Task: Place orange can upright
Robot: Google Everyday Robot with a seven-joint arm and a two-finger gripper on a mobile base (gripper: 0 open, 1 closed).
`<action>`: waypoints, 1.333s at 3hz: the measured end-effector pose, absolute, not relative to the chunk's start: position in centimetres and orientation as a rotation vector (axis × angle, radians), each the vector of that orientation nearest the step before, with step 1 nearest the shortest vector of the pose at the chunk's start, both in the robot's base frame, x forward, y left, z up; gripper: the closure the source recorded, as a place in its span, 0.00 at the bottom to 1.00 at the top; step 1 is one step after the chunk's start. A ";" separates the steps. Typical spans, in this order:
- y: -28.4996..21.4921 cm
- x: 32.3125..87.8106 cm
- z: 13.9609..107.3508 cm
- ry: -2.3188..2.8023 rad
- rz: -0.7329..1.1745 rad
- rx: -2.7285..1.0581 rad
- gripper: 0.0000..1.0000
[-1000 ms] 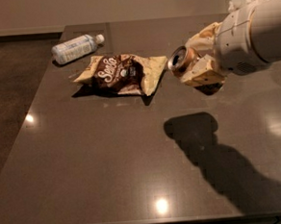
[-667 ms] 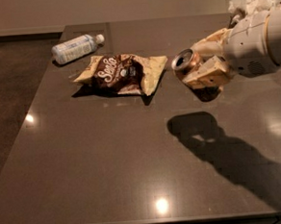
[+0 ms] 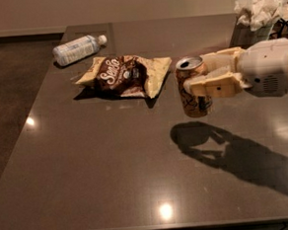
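We see the tool reaching in from the right edge, its cream fingers closed around the orange can. The can stands nearly upright in that grip, with the silver pull-tab end on top and leaning slightly to the left. Its copper side carries a pale and dark print, but we cannot read any word on it. The can's shadow falls on the desk a little apart from the base, so we take the can to be held well above the surface, right of the middle.

Left of the can lies a crumpled snack bag, brown with cream ends. We can make out white script starting with a large "S" and a small pale badge beside it; the rest of the name is unclear.

Beyond the bag, near the far left corner, a clear water bottle lies on its side. It has a white cap and a white label whose text we cannot read.

At the far right, white tissues bulge from a grey cup behind the arm.
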State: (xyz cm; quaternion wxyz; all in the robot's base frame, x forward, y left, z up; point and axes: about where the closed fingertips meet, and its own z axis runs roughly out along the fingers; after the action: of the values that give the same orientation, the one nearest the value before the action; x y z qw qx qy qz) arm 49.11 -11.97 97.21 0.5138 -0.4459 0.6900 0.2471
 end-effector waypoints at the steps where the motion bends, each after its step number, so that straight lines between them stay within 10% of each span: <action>1: -10.8 48.0 98.9 1.581 0.767 -0.882 1.00; 4: -6.9 44.9 102.7 1.363 0.802 -0.645 1.00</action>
State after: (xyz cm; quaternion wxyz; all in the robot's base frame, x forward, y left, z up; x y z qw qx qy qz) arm 44.92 -6.92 102.71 0.6569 -0.2847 0.6017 0.3541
